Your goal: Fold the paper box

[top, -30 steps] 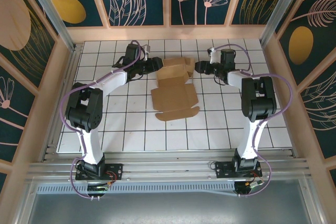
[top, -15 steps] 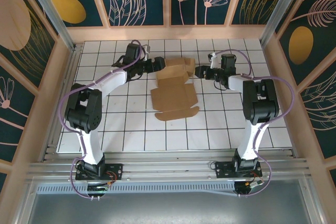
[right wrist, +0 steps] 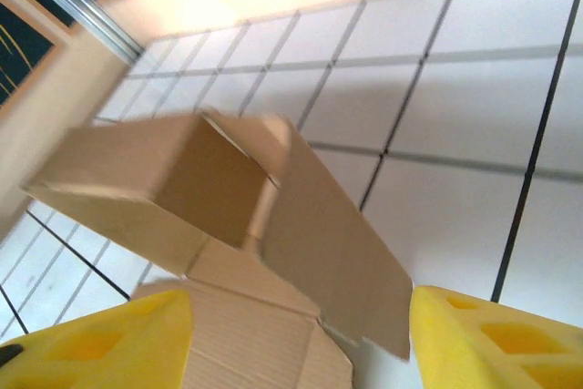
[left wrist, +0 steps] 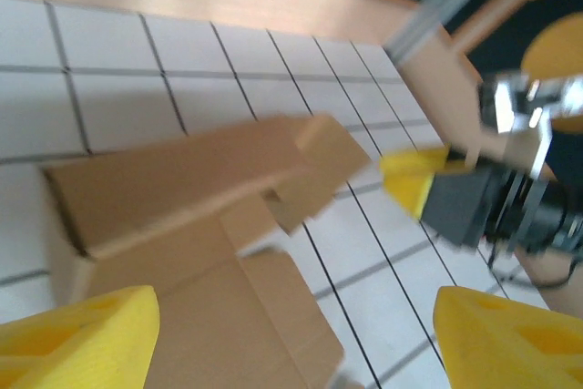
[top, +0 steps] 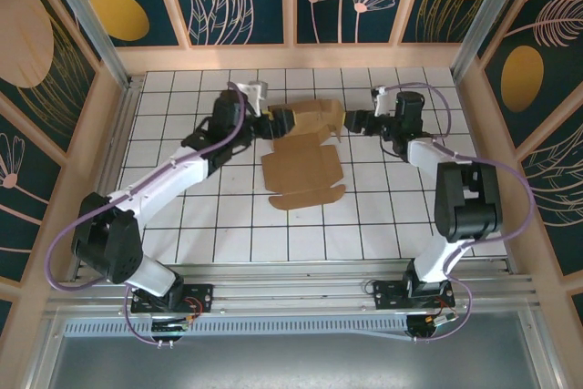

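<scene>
- In the middle of the top view, on the white tiled table: the paper box, brown, flat at the near end, folded up into a low wall at the far end.
- Just left of that folded end: the left gripper, on a long arm stretched out across the tiles.
- Just right of the same end: the right gripper, facing the left one.
- Left wrist view: yellow fingers in both bottom corners, jaws wide, nothing between them. Box in the middle of the frame, one long flap raised. Right gripper at the right edge, blurred.
- Right wrist view: yellow fingers in both bottom corners, jaws wide, nothing gripped. Box left of centre, blurred, one part standing up, one flap sloping down to the tiles.
- Cannot tell whether either gripper touches the card.
</scene>
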Controlling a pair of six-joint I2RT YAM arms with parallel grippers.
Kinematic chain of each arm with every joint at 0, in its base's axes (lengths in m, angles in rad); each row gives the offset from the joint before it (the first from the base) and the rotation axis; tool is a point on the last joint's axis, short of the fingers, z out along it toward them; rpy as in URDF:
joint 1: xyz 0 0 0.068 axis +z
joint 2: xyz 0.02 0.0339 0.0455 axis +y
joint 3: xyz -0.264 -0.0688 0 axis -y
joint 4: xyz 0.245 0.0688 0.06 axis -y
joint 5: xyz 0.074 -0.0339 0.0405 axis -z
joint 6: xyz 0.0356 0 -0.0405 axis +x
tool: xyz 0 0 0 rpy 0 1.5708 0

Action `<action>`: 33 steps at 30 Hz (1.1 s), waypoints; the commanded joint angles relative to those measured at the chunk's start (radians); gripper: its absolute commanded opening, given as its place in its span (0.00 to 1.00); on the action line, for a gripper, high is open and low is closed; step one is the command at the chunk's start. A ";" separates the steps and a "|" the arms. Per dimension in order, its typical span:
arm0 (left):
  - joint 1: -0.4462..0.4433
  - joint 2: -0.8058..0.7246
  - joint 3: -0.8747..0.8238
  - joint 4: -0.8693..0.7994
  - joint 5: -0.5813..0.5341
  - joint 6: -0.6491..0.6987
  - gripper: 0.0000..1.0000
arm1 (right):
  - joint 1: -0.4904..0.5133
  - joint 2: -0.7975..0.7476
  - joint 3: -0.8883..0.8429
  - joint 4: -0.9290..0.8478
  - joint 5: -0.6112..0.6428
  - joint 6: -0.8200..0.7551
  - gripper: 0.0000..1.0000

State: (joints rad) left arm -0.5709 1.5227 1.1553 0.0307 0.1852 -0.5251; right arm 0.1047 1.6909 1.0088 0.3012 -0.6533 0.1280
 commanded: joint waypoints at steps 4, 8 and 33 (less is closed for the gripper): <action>-0.094 0.032 -0.074 0.094 -0.051 -0.044 0.75 | 0.027 -0.011 0.098 -0.086 0.096 -0.032 0.68; -0.151 0.096 -0.041 0.057 -0.094 -0.036 0.74 | 0.048 0.063 0.191 -0.168 0.131 -0.056 0.65; -0.254 0.517 0.240 -0.035 -0.266 -0.049 0.19 | 0.195 0.044 0.175 -0.221 0.460 -0.077 0.16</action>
State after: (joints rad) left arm -0.8249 2.0003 1.3586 -0.0036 -0.0582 -0.5800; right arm 0.2813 1.7947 1.2087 0.0616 -0.2550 0.0570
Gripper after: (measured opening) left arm 0.216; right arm 0.167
